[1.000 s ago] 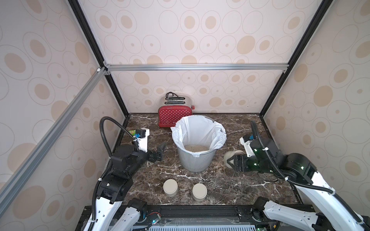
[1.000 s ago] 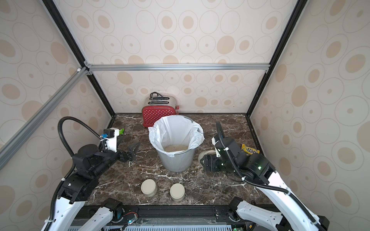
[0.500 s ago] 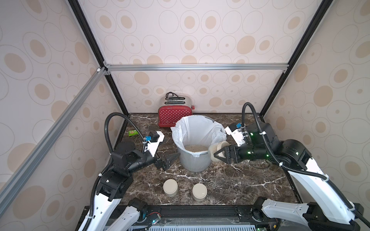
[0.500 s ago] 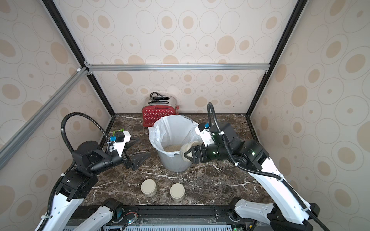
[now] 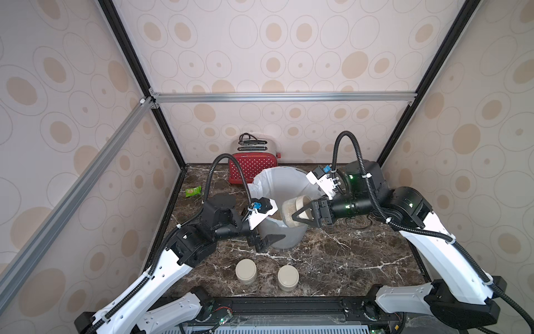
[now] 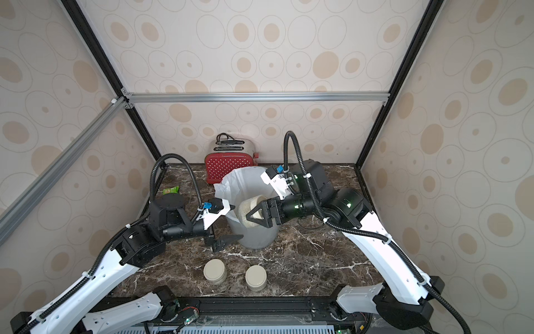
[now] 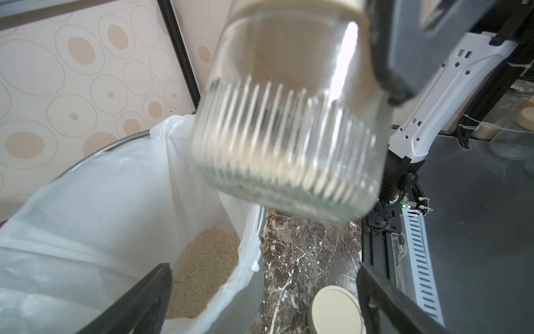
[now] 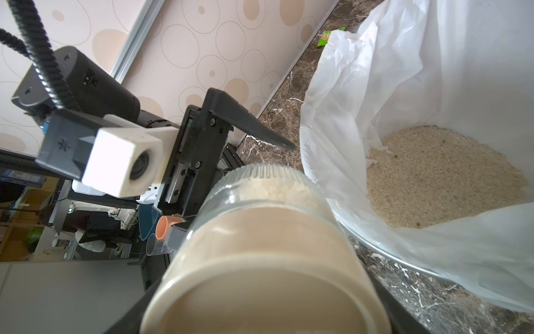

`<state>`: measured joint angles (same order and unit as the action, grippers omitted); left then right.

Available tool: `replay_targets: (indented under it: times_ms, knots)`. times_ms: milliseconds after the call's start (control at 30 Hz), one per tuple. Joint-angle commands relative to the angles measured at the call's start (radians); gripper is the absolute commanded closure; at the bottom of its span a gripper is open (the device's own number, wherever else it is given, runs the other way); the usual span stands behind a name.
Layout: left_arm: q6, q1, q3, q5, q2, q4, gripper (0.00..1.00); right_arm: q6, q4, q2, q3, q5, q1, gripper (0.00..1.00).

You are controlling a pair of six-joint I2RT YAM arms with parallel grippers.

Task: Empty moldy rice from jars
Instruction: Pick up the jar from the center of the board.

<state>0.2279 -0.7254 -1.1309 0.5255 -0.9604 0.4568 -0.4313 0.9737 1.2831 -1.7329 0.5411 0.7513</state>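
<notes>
Our right end effector (image 5: 299, 216) grips the lidded jar (image 5: 287, 206), centre frame by the bin (image 5: 289, 243) rim; the left end effector (image 7: 263, 269) gapes empty beside it. Twist that lid (image 8: 260, 289) sloppily and we spill rice (image 8: 268, 185) onto the surface (image 5: 332, 260).

2 high downward top views of the table (image 5: 332, 254); 2 close, apparently opposed wrist views across the bin (image 5: 290, 238).

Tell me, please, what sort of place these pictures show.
Probably a mock kitchen inside a robot test booth: a red polka-dot toaster, a dark marble-look worktop, and wallpapered panels on an aluminium frame.
</notes>
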Motion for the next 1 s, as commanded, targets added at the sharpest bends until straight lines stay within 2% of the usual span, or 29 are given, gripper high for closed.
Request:
replay_targets:
  times_ms: [0, 233, 433, 967]
  knots:
    - [0.110, -0.004, -0.088, -0.015, -0.040, -0.052, 0.01, 0.040, -0.046, 0.022, -0.061, 0.055, 0.001, 0.49]
    - [0.150, -0.004, -0.137, 0.042, -0.095, -0.051, 0.01, 0.079, -0.012, 0.073, -0.112, 0.073, 0.001, 0.49]
    - [0.145, -0.003, -0.142, 0.077, -0.105, -0.059, 0.01, 0.085, -0.017, 0.093, -0.094, 0.103, 0.001, 0.49]
    - [0.152, -0.004, -0.173, 0.098, -0.152, -0.063, 0.01, 0.103, 0.036, 0.132, -0.121, 0.127, 0.001, 0.51]
